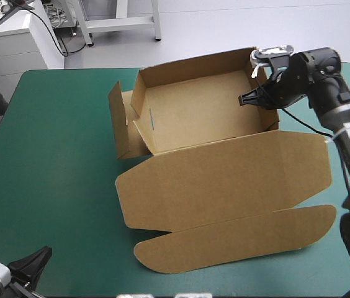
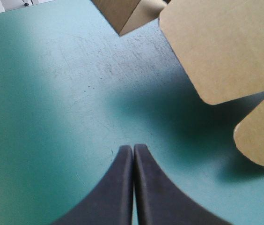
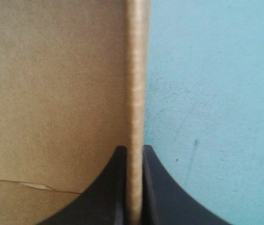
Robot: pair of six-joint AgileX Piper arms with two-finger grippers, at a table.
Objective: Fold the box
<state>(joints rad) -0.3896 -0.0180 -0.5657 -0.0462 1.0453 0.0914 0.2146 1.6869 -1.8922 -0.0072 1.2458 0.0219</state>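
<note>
Press the right wall of the box (image 1: 187,118) inward squarely, pinched in the nearly closed right fingers (image 3: 113,187), tray lifted off the bench (image 1: 57,155), lid flat. Bring the closed, empty left fingers (image 2: 113,187) over to steady.

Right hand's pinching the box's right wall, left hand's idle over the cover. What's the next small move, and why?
Probably bring the left hand, shut and empty, forward to the left flap of the box, which splays outward untucked, and nudge it inward. The right hand grips the right wall, which should steady the box meanwhile.
</note>
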